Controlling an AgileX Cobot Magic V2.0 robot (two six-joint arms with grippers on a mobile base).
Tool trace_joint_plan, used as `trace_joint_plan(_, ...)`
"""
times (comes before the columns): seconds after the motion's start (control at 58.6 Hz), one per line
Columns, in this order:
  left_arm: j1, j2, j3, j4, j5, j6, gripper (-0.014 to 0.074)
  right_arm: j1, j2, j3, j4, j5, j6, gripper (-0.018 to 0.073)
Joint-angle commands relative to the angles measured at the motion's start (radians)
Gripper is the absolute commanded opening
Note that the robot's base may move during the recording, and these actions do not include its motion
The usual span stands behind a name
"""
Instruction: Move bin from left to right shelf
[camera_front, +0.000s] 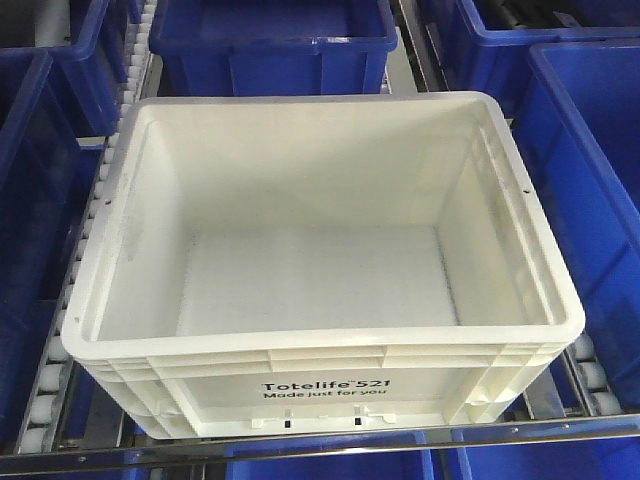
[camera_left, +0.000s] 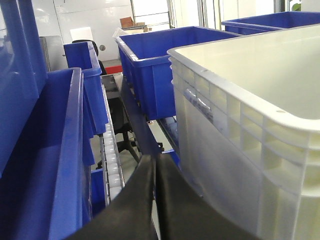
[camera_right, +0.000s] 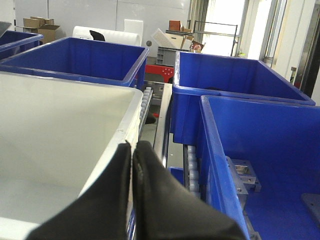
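Observation:
The white bin (camera_front: 330, 385), printed "Totelife 521", stands empty on the roller shelf in the middle of the front view, where neither gripper shows. In the left wrist view my left gripper (camera_left: 154, 159) is shut with nothing between its black fingers. It sits short of the gap beside the bin's ribbed outer wall (camera_left: 235, 150). The right wrist view has my right gripper (camera_right: 134, 145) shut and empty, its tips short of the bin's right rim (camera_right: 131, 127).
Dark blue bins crowd every side: behind (camera_front: 270, 45), left (camera_front: 30, 200), right (camera_front: 590, 180). White rollers (camera_front: 592, 378) run between the lanes, and a metal rail (camera_front: 330, 445) crosses the shelf front. Blue bin walls (camera_left: 70, 150) (camera_right: 215, 160) stand close to both grippers.

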Motion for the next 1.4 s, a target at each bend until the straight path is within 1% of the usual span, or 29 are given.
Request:
trace_joint_plan(0.0, 0.001, -0.015, 0.013, -0.003, -0.078, -0.008, -0.0006, -0.001, 0.011, -0.027, -0.057, -0.072, -0.009, -0.0008)
trace_joint_plan(0.068, 0.001, -0.015, 0.013, -0.003, -0.078, -0.008, -0.0006, -0.001, 0.011, -0.027, -0.143, -0.066, -0.001, -0.0008)
trace_joint_plan(0.119, 0.001, -0.015, 0.013, -0.003, -0.078, -0.008, -0.0006, -0.001, 0.011, -0.027, -0.202, -0.056, 0.032, -0.0008)
trace_joint_plan(0.154, 0.001, -0.015, 0.013, -0.003, -0.078, -0.008, -0.0006, -0.001, 0.011, -0.027, -0.209, -0.051, 0.055, -0.0008)
trace_joint_plan(0.205, 0.001, -0.015, 0.013, -0.003, -0.078, -0.008, -0.0006, -0.001, 0.011, -0.027, -0.209, -0.044, 0.089, -0.0008)
trace_joint_plan(0.307, 0.001, -0.015, 0.013, -0.003, -0.078, -0.008, -0.0006, -0.001, 0.011, 0.001, -0.213, -0.040, 0.093, -0.0008)
trace_joint_plan(0.392, 0.001, -0.015, 0.013, -0.003, -0.078, -0.008, -0.0006, -0.001, 0.000, 0.069, -0.211, -0.087, 0.100, -0.0008)
trace_joint_plan(0.512, 0.001, -0.015, 0.013, -0.003, -0.078, -0.008, -0.0006, -0.001, -0.091, 0.182, -0.208, -0.154, 0.100, -0.0008)
trace_joint_plan(0.58, 0.001, -0.015, 0.013, -0.003, -0.078, -0.008, -0.0006, -0.001, -0.157, 0.239, -0.191, -0.182, 0.103, -0.0008)
trace_joint_plan(0.648, 0.001, -0.015, 0.013, -0.003, -0.078, -0.008, -0.0006, -0.001, -0.219, 0.239, -0.166, -0.117, 0.112, -0.0008)
trace_joint_plan(0.768, 0.001, -0.015, 0.013, -0.003, -0.077, -0.008, -0.0006, -0.001, -0.216, 0.240, -0.150, -0.115, 0.121, -0.0008)
trace_joint_plan(1.024, 0.001, -0.014, 0.013, -0.003, -0.077, -0.008, -0.0006, -0.001, -0.216, 0.240, -0.149, -0.115, 0.122, -0.0008)
trace_joint_plan(1.075, 0.001, -0.014, 0.013, -0.003, -0.077, -0.008, -0.0006, -0.001, -0.216, 0.240, -0.149, -0.106, 0.125, -0.0008)
trace_joint_plan(1.211, 0.001, -0.014, 0.013, -0.003, -0.077, -0.008, -0.0006, -0.001, -0.216, 0.240, -0.149, -0.014, 0.134, -0.0008)
trace_joint_plan(1.382, 0.001, -0.014, 0.013, -0.003, -0.077, -0.008, -0.0006, -0.001, -0.216, 0.240, -0.149, -0.013, 0.134, -0.0008)
